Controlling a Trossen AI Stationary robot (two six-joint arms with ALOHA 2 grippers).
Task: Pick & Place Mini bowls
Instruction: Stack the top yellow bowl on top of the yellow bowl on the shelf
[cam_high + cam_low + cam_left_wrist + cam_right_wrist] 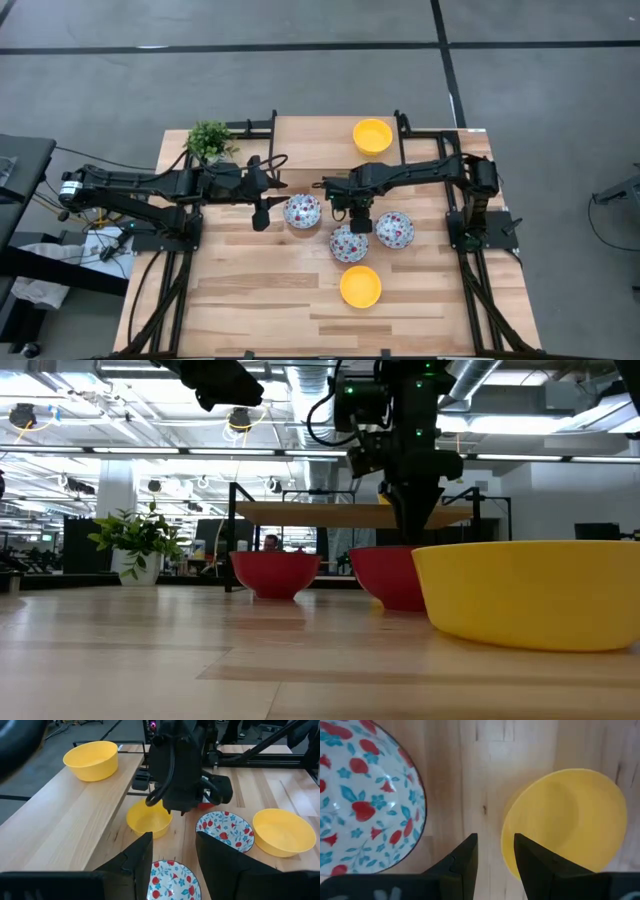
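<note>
Right gripper (495, 851), fingers parted and empty, hangs over the near rim of a yellow bowl (565, 820) beside a floral bowl (365, 795) mid-table; advise a straight descent, one finger inside the rim, the other clear of the neighbour; left gripper (262, 212) waits nearby, open and empty.

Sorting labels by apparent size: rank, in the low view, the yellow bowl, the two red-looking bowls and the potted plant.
1. yellow bowl, largest, though it sits nearest the camera, so its true size is unsure.
2. The right red bowl and left red bowl: they look alike; the right one is partly hidden.
3. potted plant: farther back, not safely ranked against them.
</note>
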